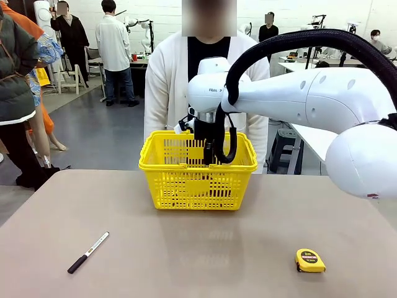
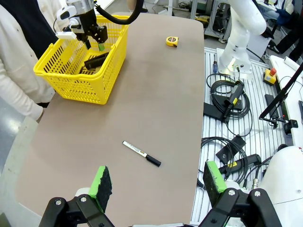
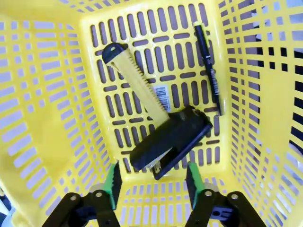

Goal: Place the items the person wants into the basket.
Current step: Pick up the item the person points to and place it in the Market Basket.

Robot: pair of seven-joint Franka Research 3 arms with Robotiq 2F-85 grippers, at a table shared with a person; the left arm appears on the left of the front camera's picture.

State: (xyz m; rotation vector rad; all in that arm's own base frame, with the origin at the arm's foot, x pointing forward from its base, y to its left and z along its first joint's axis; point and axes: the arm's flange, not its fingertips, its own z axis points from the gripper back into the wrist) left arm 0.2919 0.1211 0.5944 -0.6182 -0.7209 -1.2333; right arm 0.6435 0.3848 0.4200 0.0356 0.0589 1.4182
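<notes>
Three tools, a black desk stapler (image 3: pixel 171 140), a yellow-and-black utility knife (image 3: pixel 134 80) and a slim black pen (image 3: pixel 207 66), lie on the floor of the slotted yellow plastic basket (image 1: pixel 197 180) near the counter's (image 1: pixel 198 248) far edge. Reaching down from above, the right gripper (image 3: pixel 151 182) hovers parted, grasping nothing. The left gripper (image 2: pixel 156 182) gapes wide over open counter.

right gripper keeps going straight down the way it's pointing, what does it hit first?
Most likely the black stapler, lying directly ahead of the open right gripper on the basket floor, partly over the utility knife. Depth is hard to judge.
</notes>
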